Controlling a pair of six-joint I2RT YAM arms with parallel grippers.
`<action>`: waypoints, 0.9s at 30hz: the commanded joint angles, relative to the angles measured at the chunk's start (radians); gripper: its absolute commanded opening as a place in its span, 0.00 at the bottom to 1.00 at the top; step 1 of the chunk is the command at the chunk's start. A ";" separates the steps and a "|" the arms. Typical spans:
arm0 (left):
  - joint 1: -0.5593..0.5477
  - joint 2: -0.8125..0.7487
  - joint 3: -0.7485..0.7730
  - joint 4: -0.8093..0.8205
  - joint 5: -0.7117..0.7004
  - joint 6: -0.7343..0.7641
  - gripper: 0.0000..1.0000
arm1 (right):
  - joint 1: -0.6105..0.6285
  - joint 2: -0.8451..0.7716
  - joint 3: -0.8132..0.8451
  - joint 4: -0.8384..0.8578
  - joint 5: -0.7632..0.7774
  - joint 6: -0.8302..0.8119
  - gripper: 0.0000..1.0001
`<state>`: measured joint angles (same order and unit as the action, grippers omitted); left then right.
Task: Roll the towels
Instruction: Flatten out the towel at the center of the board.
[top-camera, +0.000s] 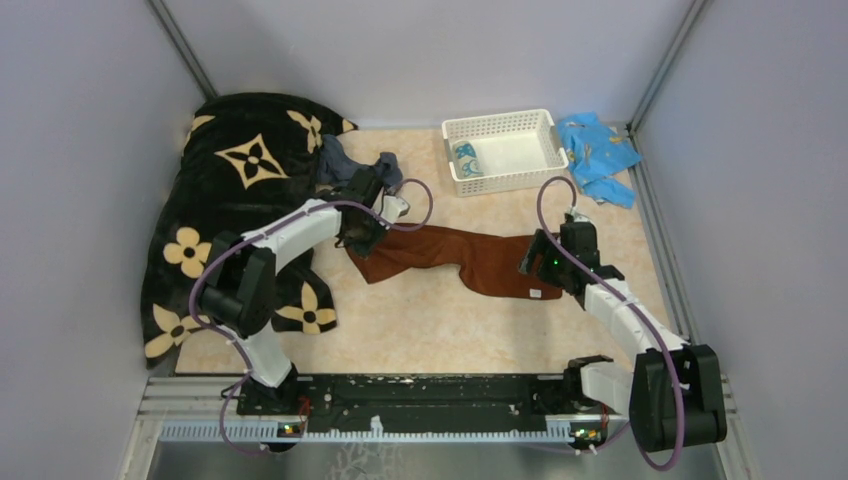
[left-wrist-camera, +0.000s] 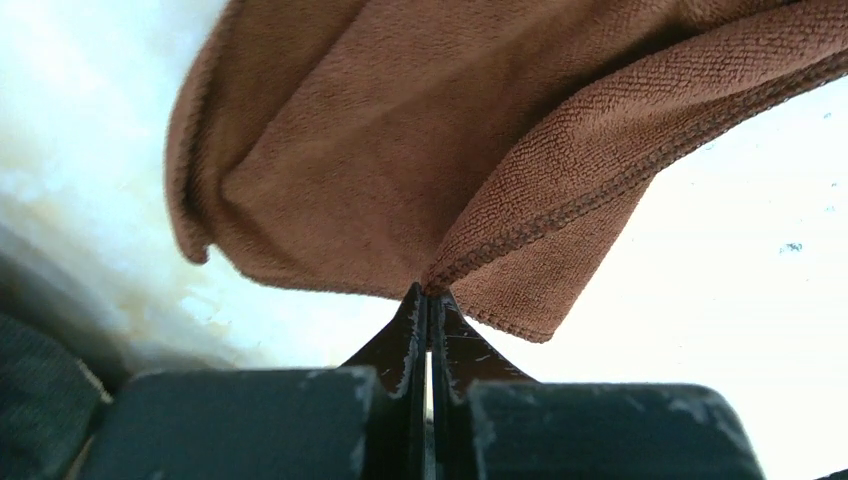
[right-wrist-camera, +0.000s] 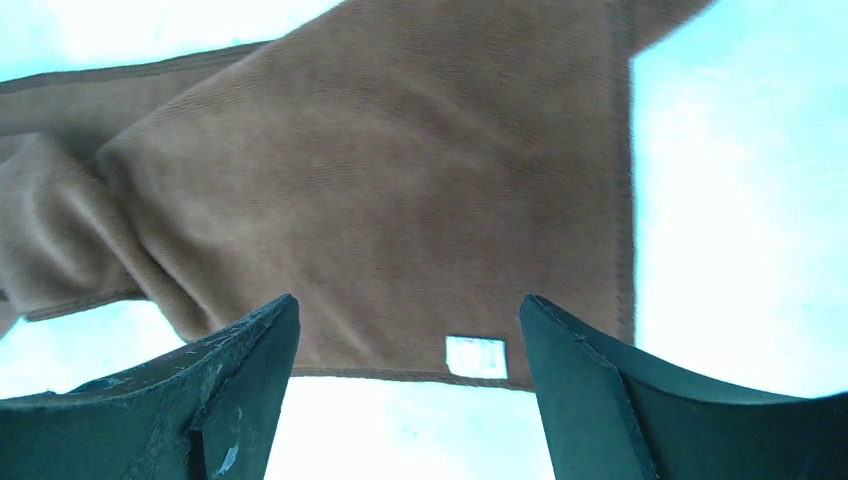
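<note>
Brown towel lay twisted: left gripper clamped its left edge, probably to straighten it; right gripper gaped above the right end.

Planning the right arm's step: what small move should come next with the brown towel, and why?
Probably lower the right tool and close it on the edge of the rust-brown towel by its white label. The left tool is shut on the other end, the right hangs open over the cloth, and the towel lies twisted, so it needs flattening.

Plain pale grey walls with thin metal corner posts stand around a beige marbled tabletop in even light.
</note>
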<state>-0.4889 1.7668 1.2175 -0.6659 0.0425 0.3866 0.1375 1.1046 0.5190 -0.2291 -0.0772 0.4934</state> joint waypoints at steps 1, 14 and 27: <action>-0.009 -0.061 0.034 -0.033 -0.099 -0.090 0.00 | 0.007 -0.067 0.062 -0.108 0.188 0.021 0.82; -0.016 -0.183 -0.042 0.032 -0.198 -0.146 0.00 | -0.015 -0.015 0.127 -0.415 0.332 0.192 0.67; -0.017 -0.220 -0.066 0.052 -0.226 -0.140 0.00 | -0.055 0.024 0.057 -0.339 0.332 0.368 0.49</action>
<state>-0.4995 1.5818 1.1614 -0.6300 -0.1730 0.2565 0.1001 1.0962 0.5941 -0.6270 0.2352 0.7925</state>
